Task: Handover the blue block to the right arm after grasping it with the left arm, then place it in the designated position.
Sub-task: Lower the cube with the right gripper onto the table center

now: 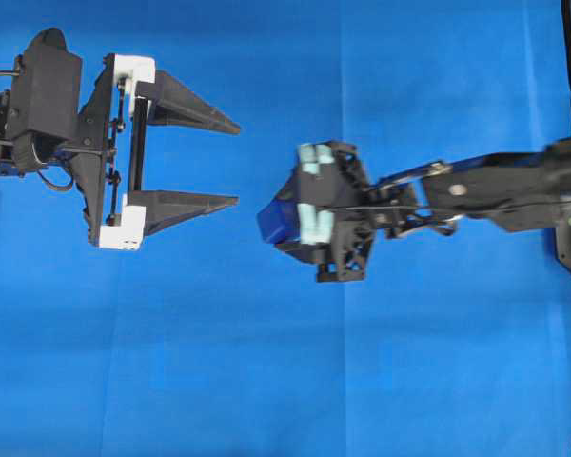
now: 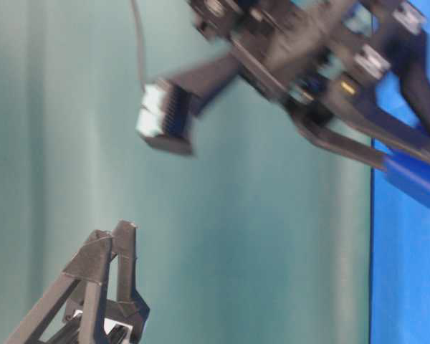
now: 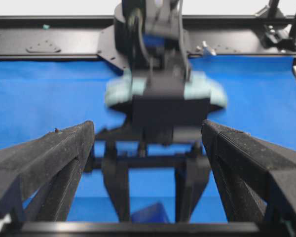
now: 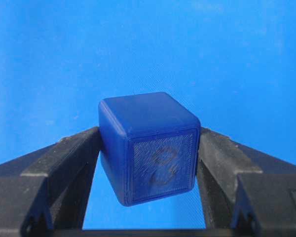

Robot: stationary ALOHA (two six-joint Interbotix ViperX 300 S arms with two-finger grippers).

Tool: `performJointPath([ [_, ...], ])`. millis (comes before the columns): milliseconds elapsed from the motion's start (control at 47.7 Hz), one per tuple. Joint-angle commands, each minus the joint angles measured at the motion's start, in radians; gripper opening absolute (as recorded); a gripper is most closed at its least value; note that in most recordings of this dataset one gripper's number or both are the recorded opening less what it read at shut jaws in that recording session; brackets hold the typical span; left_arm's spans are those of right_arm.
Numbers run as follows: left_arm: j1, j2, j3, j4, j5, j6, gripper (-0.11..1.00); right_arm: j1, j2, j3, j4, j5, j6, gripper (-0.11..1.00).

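1. The blue block (image 4: 148,148) sits clamped between the two black fingers (image 4: 64,173) of the right gripper (image 1: 284,227); in the right wrist view each finger presses flat against one side of the cube.
2. A faint figure-eight mark shows on the block face turned toward that wrist camera.
3. Seen from overhead, the block pokes out at the tip of the right gripper, over the blue cloth (image 1: 266,381) and near its middle.
4. The block does not touch the cloth but hangs clear above it.
5. The right arm (image 1: 495,190) stretches in from the right edge of the overhead view toward the block, and its outline is a little smeared.
6. The pale-teal pieces (image 1: 314,190) on the right gripper sit just behind the block.
7. The left gripper (image 1: 236,164) stands well apart from the block, off to its left in the overhead view, with its two pointed fingers spread wide and nothing between them.
8. White brackets (image 1: 133,71) mark the roots of those left fingers, farther from the block than the tips.
9. The left fingertips point toward the block across a bare strip of cloth.
10. From the left wrist camera, the block (image 3: 150,215) shows low in the frame, beyond the spread left fingers (image 3: 44,163) and under the blurred right gripper (image 3: 150,197).
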Motion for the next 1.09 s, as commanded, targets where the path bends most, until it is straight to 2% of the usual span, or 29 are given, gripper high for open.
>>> performJointPath([
  [0,-0.003,-0.017,-0.012,0.0,-0.003,0.0,0.93,-0.009,0.026,-0.043,0.005,-0.021,0.002,0.45],
  [420,-0.003,-0.017,-0.012,0.0,-0.003,0.0,0.93,-0.032,0.152,-0.077,0.014,-0.15,0.002,0.45],
  [902,-0.003,-0.014,-0.017,0.0,-0.005,0.0,0.93,-0.034,0.155,-0.067,0.023,-0.152,0.002,0.45],
  [1070,-0.003,-0.014,-0.017,0.0,-0.005,0.0,0.93,-0.038,0.156,-0.069,0.041,-0.153,0.002,0.45],
])
